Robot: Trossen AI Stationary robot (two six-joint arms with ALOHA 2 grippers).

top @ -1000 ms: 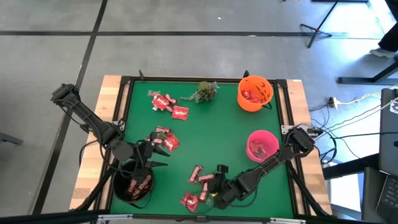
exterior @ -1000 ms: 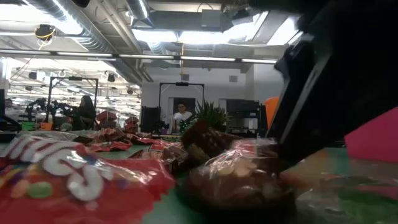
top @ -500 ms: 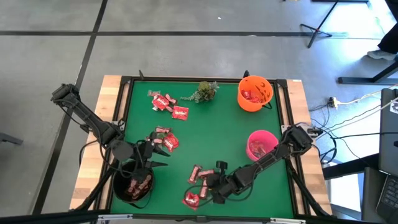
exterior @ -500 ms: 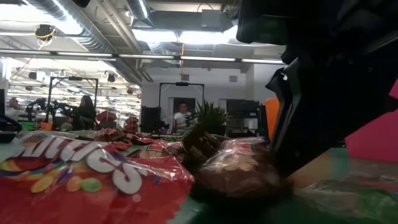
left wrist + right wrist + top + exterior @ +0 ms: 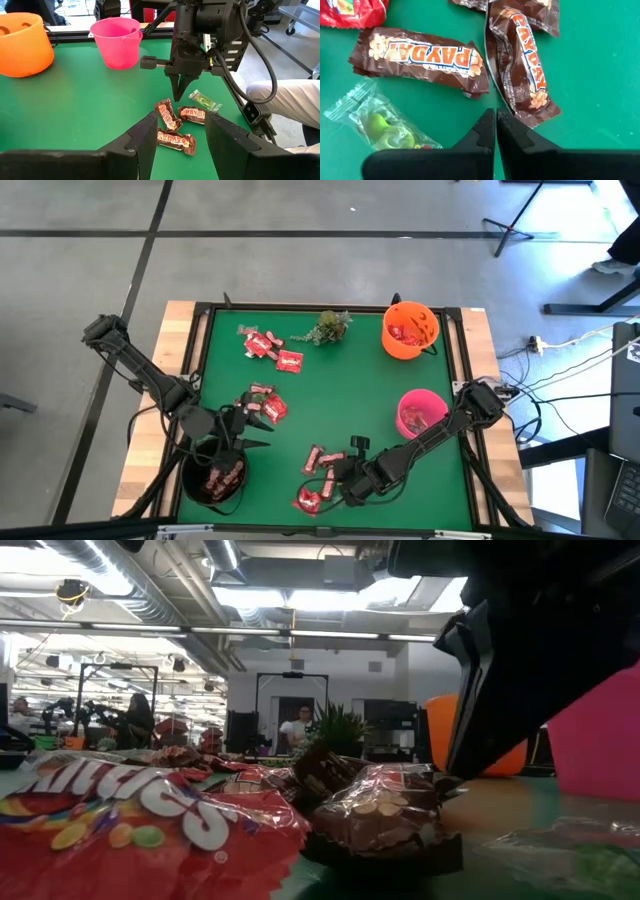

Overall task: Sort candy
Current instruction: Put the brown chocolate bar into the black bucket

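Note:
Candy lies scattered on the green mat: red packets at the far left, more at mid-left, brown bars and a red packet near the front. My right gripper is shut, pointing steeply down between two brown bars, beside a clear-wrapped green sweet. My left gripper waits open and empty above the black bowl at the near left. My right gripper's shut fingertips stand at the wrapper edge of one brown bar, coming from above at a slant. The bar lies flat on the mat. I cannot tell whether the fingers touch or pinch the wrapper.
An orange bowl with red packets stands at the far right, and a pink bowl in front of it. The black bowl holds brown bars. A green plant sprig lies at the far middle. A raised frame borders the mat.
My right gripper has shut, tipped and moved a little toward the table's far side among the near candy. In the low view the red packet and the brown bar in front have slid sideways on the mat.

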